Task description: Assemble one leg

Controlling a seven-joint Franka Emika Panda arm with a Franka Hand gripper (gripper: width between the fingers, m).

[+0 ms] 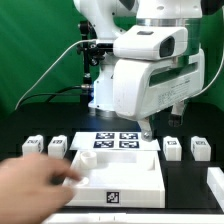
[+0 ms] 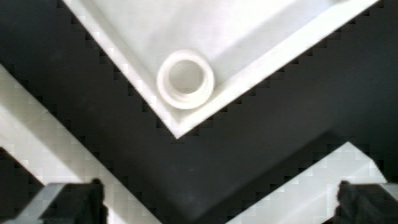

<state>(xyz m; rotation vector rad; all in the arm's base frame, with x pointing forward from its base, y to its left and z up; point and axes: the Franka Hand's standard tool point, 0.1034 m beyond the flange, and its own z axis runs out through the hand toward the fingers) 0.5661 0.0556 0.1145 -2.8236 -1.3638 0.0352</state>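
Four small white legs with marker tags stand on the black table: two on the exterior view's left [image 1: 34, 145] [image 1: 58, 147] and two on its right [image 1: 172, 146] [image 1: 201, 148]. My gripper [image 1: 147, 128] hangs above the table at the near right corner of the large white panel [image 1: 120, 172], away from every leg. In the wrist view the gripper [image 2: 217, 206] is open and empty, with its dark fingertips [image 2: 68, 205] wide apart. Below it lies a panel corner [image 2: 267, 40] with a round socket [image 2: 187, 78]. No leg shows in the wrist view.
The marker board [image 1: 113, 141] lies behind the panel. A blurred human hand [image 1: 35, 185] reaches in from the exterior view's left and rests on the panel's front left part. Another white piece [image 1: 215, 182] sits at the right edge.
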